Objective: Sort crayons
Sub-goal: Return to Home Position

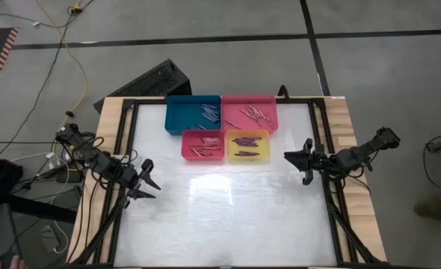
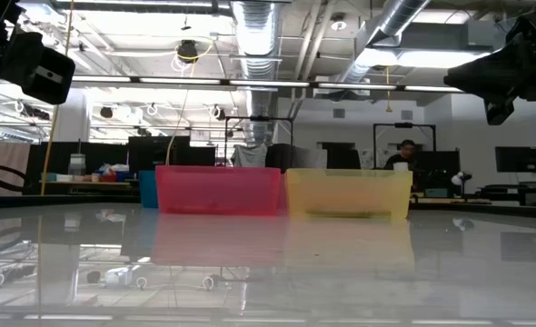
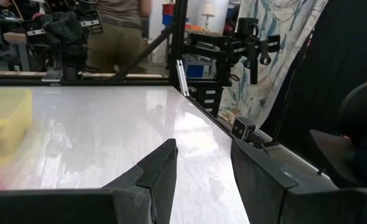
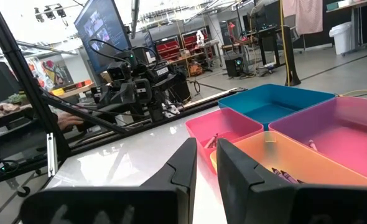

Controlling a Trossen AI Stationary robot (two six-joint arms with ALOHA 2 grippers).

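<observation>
Left hand (image 1: 152,181) is hovering released and empty, well to the left of the yellow tray (image 1: 248,159). The right hand (image 1: 291,157) is hanging nearer, to that tray's right, with its fingers narrowly parted and grasping nothing. The high view is showing crayons (image 1: 243,140) lying in the yellow tray and the 3 other trays (image 1: 193,101) touching it, while the low view is showing only tray walls. Bare glossy tabletop (image 1: 228,217) is spreading wide between the yellow tray and the low camera, mirroring ceiling lights. In the left wrist view a person (image 3: 118,37) is standing beyond the tabletop.
</observation>
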